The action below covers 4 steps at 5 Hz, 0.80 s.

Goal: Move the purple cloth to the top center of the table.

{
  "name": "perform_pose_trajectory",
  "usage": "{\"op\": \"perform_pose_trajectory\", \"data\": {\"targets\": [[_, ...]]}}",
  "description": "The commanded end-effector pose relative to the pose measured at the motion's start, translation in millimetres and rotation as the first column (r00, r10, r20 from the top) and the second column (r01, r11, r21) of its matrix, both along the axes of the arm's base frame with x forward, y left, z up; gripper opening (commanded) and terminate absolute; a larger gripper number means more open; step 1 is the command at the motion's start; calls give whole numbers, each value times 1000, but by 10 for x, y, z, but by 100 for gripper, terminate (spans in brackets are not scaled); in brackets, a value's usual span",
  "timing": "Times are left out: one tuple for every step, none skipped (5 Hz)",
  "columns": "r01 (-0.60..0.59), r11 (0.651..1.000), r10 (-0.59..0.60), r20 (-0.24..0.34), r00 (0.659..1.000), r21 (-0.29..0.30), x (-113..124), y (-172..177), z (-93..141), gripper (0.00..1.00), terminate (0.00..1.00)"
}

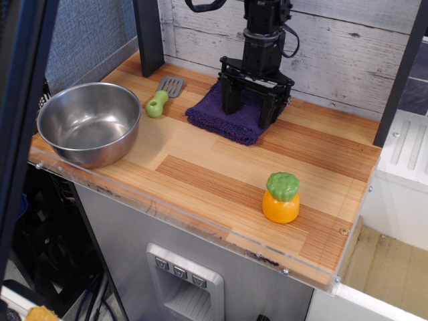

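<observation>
The purple cloth [231, 119] lies flat on the table [221, 180] at the back centre, close to the wall. My black gripper [249, 110] stands upright over the cloth's right half. Its two fingers [228, 101] are spread apart with their tips down on the cloth, and purple shows in the gap between them. The cloth's far right part is hidden behind the gripper.
A steel bowl [89, 122] sits at the left front. A green-handled spatula [162, 96] lies just left of the cloth. An orange toy with a green top [281, 198] stands at the right front. A dark post [149, 33] rises at the back left.
</observation>
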<state>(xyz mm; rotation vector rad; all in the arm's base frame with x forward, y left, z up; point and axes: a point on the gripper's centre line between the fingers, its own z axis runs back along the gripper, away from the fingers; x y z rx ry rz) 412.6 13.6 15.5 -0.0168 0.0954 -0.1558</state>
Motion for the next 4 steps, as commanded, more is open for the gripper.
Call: {"op": "perform_pose_trajectory", "data": {"targets": [[-43,999,42,195,980,4,101,18,786,100,0],[-55,998,50,283,958,9,152,81,1288,100,0],[-77,997,66,319,946,25,158,155,1491,100,0],[-96,995,83,309,947,25,43,186,1603,100,0]]}}
